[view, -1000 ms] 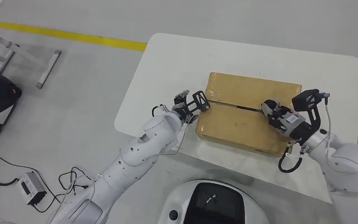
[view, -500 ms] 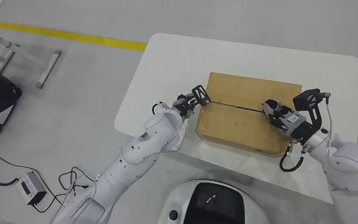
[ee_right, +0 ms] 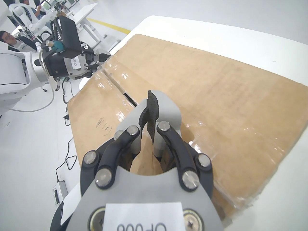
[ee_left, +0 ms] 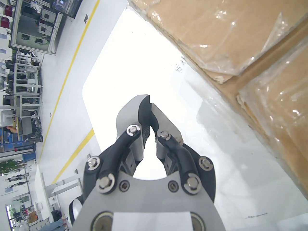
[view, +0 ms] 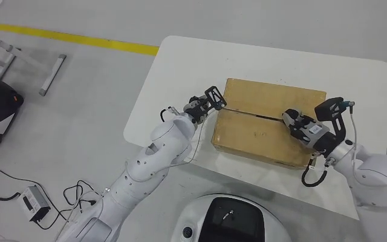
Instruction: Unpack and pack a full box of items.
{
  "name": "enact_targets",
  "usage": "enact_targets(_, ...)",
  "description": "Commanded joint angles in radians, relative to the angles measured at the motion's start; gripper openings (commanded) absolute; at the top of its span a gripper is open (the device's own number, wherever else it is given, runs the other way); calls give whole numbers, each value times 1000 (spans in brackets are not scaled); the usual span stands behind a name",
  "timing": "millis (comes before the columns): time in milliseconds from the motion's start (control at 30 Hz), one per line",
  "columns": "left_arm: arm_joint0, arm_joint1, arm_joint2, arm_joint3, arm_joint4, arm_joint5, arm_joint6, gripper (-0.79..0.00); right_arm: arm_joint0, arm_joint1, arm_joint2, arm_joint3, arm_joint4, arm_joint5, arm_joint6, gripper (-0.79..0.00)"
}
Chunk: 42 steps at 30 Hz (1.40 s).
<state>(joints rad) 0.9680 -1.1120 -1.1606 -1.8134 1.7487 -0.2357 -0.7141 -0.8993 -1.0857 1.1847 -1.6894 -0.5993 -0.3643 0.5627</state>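
Observation:
A shut brown cardboard box [view: 266, 136] wrapped in clear tape lies in the middle of the white table [view: 181, 72]. A seam [view: 254, 115] runs along its top between the two flaps. My left gripper [view: 216, 107] is shut with nothing in it, beside the box's left end near the seam; its wrist view has the gripper [ee_left: 148, 104] over bare table with the box [ee_left: 216, 13] alongside. My right gripper [view: 288, 116] is shut and empty over the seam's right part. From the right wrist, the gripper [ee_right: 152, 99] hovers above the seam [ee_right: 115, 82], with the left gripper [ee_right: 102, 58] at the far end.
Bare table lies all around the box, widest at the back [view: 272, 60] and left. The table's rounded front-left corner [view: 130, 130] is close to the left arm. A yellow floor line [view: 72, 37] runs past the table.
My left gripper has risen a little beside the box's left end. The right gripper has barely moved. The box stays put.

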Motion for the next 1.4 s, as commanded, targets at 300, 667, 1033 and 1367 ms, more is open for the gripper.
enact_targets(300,26,2,-43,-66,-73,-149,-26,0,1,0,10,-8,-1,-4,7,-785)
enact_targets(667,33,-9,-46,-105,-248,-165,-65,-699,38,3,25,8,-25,-39,43,-785)
enact_targets(1033,7,-23,11,-130,-290,-157,-94,0,65,5,15,8,-50,-69,69,-785)
enact_targets(1367,60,-9,-79,-111,-293,-213,-115,0,55,2,-8,14,-55,-72,60,-785)
